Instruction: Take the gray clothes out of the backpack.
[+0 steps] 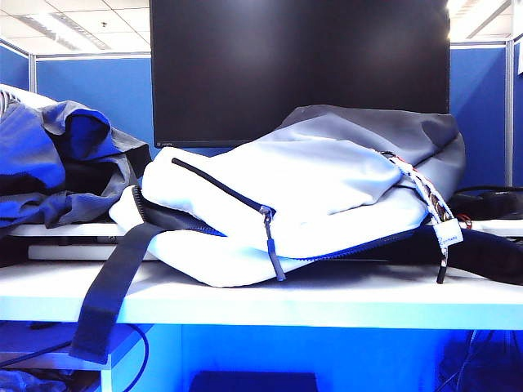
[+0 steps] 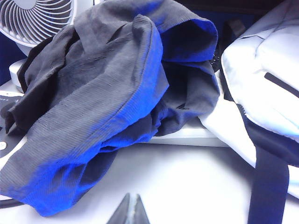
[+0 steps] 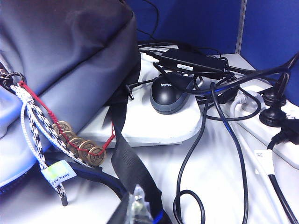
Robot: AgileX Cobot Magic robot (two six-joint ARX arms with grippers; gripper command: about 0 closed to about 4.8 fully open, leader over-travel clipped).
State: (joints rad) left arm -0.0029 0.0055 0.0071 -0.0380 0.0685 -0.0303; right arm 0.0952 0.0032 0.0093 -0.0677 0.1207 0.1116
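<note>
While the backpack (image 1: pixel 319 204) lay flat in the exterior view, the gray clothes (image 1: pixel 57 163) sat beside it, outside. Only the left wrist view showed the left gripper (image 2: pixel 129 211), closed and empty, near the clothes (image 2: pixel 103 93). Only the right wrist view showed the right gripper (image 3: pixel 135 207), closed, beside the backpack's cord (image 3: pixel 35 126) and a mouse (image 3: pixel 168 95).

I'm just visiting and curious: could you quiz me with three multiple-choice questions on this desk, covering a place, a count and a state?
1. Where do the gray clothes lie?
A. inside the backpack
B. outside the backpack, to its left in the exterior view
C. on the floor

2. How many bronze coins hang on the red cord?
A. two
B. five
C. nine

3. How is the left gripper?
A. shut
B. wide open
C. clamped on the strap

Answers: 1 B, the bundle sits beside the bag; 2 B, five discs show; 3 A, its tips meet.
</note>
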